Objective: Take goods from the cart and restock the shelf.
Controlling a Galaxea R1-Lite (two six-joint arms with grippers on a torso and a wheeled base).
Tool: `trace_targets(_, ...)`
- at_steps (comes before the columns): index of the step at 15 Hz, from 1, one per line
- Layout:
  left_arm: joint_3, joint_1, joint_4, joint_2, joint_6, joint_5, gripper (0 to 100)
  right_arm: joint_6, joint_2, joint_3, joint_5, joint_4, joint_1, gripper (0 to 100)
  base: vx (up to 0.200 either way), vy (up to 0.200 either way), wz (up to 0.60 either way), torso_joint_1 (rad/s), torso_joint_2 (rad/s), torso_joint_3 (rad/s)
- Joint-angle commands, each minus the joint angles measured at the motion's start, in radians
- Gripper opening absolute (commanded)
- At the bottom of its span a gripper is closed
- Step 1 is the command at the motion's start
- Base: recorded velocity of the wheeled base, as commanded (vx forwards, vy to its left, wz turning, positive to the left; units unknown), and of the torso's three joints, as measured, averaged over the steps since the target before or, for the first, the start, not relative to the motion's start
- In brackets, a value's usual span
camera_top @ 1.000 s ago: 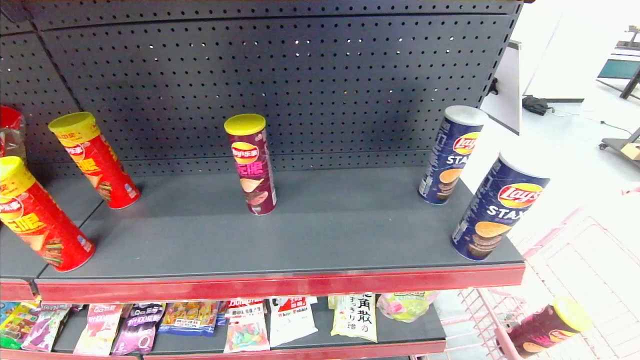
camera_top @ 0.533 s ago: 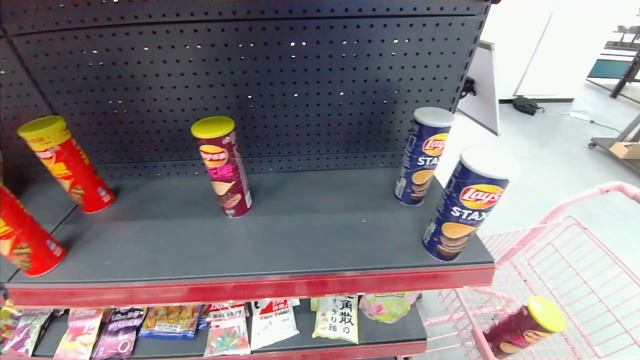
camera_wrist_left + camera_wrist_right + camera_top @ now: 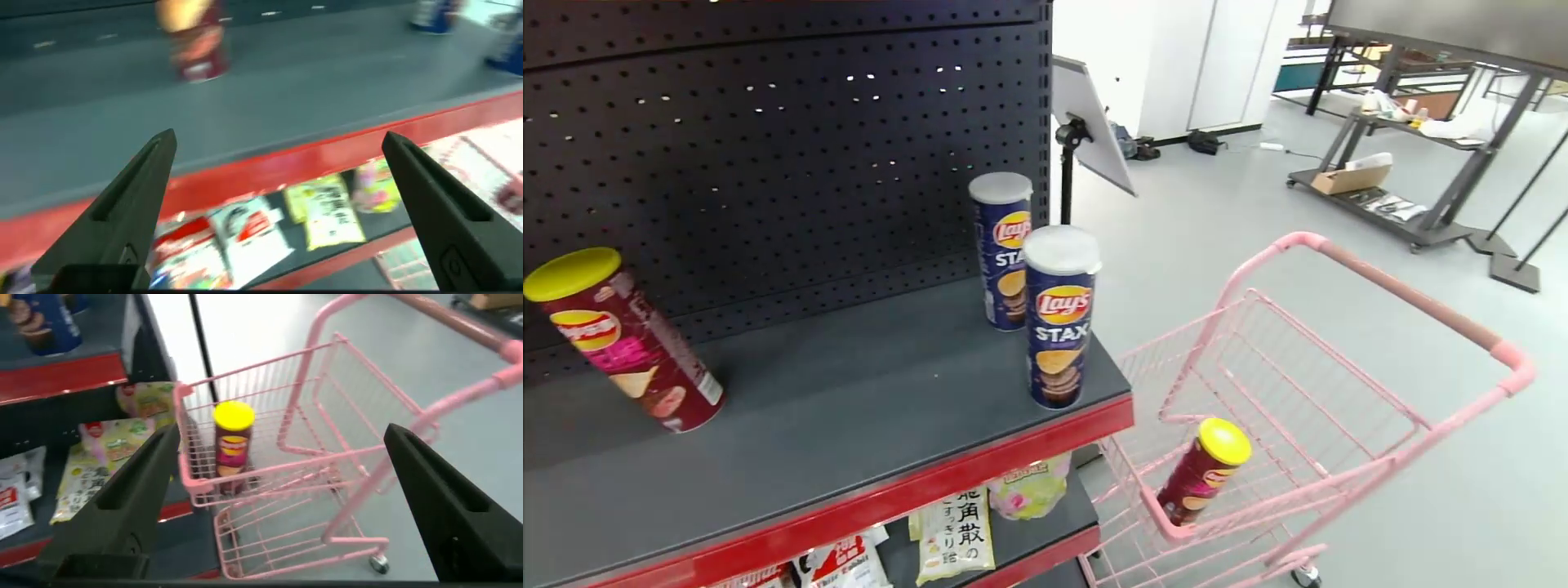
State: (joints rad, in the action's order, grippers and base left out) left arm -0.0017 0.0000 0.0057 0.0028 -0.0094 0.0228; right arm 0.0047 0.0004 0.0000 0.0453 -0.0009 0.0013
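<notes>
In the pink cart (image 3: 1380, 286), a maroon can (image 3: 1205, 472) with a yellow lid stands in the basket corner nearest the shelf (image 3: 849, 425); on the shelf's right end two blue cans (image 3: 1060, 327) stand upright, one at the red front edge, the other just behind it by the pegboard; another yellow-lidded can (image 3: 621, 343) stands well apart to the left; bags (image 3: 952, 535) lie on the tier below; the left tool (image 3: 279, 139) faces the shelf front, jaws wide apart, empty; the right tool (image 3: 282, 433) hangs above the cart, jaws wide apart, empty.
</notes>
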Motion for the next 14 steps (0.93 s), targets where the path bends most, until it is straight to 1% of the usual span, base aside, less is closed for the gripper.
trace_targets(1, 0.0, 0.0, 0.0, 0.0, 0.0, 0.0, 100, 0.001, 0.0, 0.0, -0.001, -0.001, 0.0, 100, 0.0, 0.0, -0.6, 0.002, 0.01, 0.002)
trace_targets(7, 0.0, 0.0, 0.0, 0.0, 0.0, 0.0, 100, 0.003, 0.0, 0.0, -0.001, -0.001, 0.0, 100, 0.0, 0.0, 0.0, 0.0, 0.0, 0.0)
trace_targets(14, 0.0, 0.0, 0.0, 0.0, 0.0, 0.0, 100, 0.003, 0.0, 0.0, -0.001, -0.001, 0.0, 100, 0.0, 0.0, 0.0, -0.135, 0.33, 0.193)
